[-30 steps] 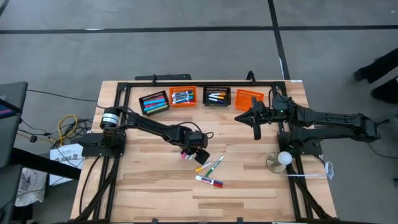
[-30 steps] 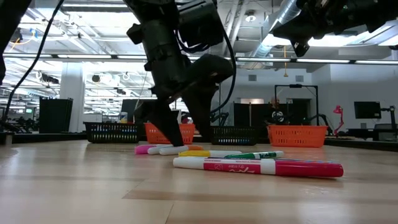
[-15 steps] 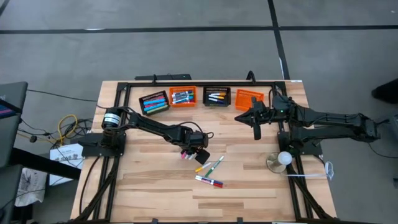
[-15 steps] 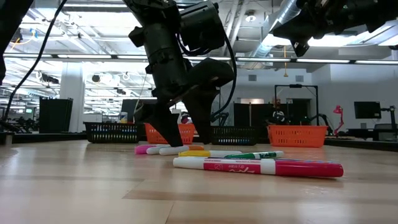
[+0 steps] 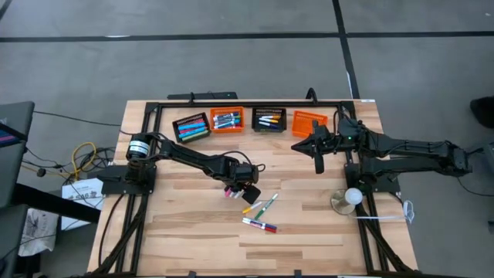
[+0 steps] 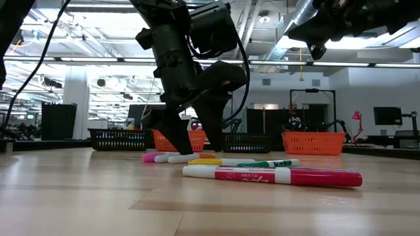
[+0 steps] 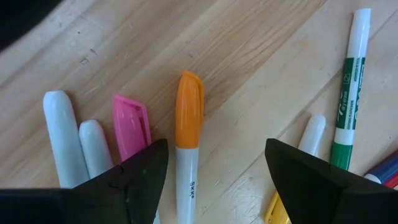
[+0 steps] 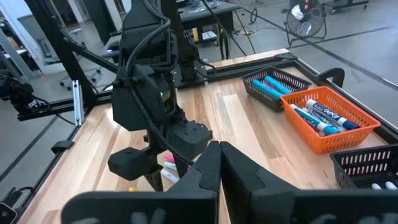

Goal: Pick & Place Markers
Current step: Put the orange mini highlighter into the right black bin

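High view: wooden counter (image 5: 185,232), largest thing in frame, with four baskets in a row along its far edge — black basket (image 5: 191,127) of blue and pink markers, orange basket (image 5: 226,121), second black basket (image 5: 268,120), second orange basket (image 5: 309,123), the last apparently bare of markers. Judged roughly most of the way through: three baskets stocked, a small scatter of loose markers (image 5: 259,212) left at mid-counter, near the front.

Left arm reaching from the left edge to that scatter. Left tool (image 5: 242,185) down over the nearest of them, fingers spread wide, grasping nothing yet. Left wrist view: orange-capped marker (image 7: 187,149) lying flat between the two fingers, no contact visible; pink marker (image 7: 131,124) and two white ones just beside it, green marker (image 7: 346,118) farther off. Low view: left tool's fingers close to the counter, straddling the markers; contact cannot be told.

Right arm parked at the right side, near the second orange basket. Right tool (image 5: 317,161) clenched, empty, raised above the counter.

Left to do — closing on the orange-capped marker, lifting, sorting, then the remainder.
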Action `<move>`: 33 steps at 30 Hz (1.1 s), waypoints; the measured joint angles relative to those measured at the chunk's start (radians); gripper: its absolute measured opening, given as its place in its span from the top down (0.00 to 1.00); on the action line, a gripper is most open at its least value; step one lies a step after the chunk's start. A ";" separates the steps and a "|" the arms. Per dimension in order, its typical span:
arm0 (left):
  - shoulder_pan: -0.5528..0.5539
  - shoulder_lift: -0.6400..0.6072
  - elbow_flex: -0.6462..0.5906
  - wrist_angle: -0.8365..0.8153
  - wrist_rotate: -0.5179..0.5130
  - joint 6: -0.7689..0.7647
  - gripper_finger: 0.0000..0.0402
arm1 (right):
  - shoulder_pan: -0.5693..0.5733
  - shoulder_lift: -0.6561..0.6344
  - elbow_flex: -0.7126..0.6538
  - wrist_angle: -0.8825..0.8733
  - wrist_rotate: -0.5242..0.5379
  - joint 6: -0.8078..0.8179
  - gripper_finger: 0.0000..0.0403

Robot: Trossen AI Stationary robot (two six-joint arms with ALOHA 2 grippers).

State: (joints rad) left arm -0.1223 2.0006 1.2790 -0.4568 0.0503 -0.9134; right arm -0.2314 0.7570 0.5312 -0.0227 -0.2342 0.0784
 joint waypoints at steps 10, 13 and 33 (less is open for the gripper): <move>0.003 0.001 0.000 -0.004 0.001 0.050 0.36 | 0.000 0.000 0.000 0.000 0.000 -0.008 1.00; 0.006 0.001 -0.001 -0.007 0.002 0.050 0.41 | 0.000 0.000 0.000 0.000 0.000 -0.007 1.00; 0.006 0.006 -0.002 0.009 -0.023 0.049 0.83 | 0.000 0.000 0.000 0.001 0.001 0.045 1.00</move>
State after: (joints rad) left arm -0.1162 2.0067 1.2770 -0.4479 0.0272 -0.8642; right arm -0.2316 0.7570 0.5312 -0.0219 -0.2337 0.1238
